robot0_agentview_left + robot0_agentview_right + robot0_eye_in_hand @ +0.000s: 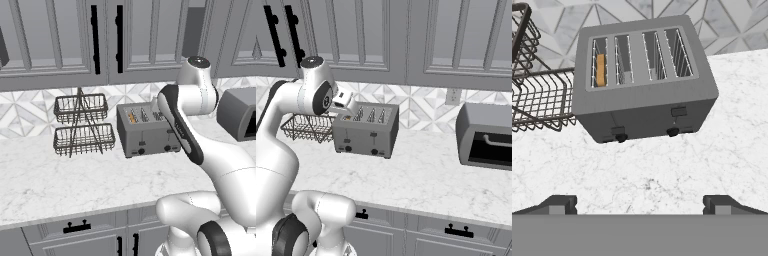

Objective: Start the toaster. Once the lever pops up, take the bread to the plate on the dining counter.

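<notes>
The grey four-slot toaster [644, 95] stands on the wall counter, also seen in the left base view [145, 132] and the right base view [366, 131]. The bread [600, 70], a tan slice, stands in its leftmost slot [132, 117]. On the front, the left lever [618, 131] sits low, just above its black knob, while the right lever [679, 111] sits higher. My gripper [641, 205] hovers above and in front of the toaster, open, with nothing between its fingertips. The plate and the dining counter are out of view.
A two-tier wire basket [82, 125] stands close to the toaster's left side. A dark grey oven box [488, 135] sits further right on the marble counter [60, 185]. Wall cabinets [60, 35] hang above.
</notes>
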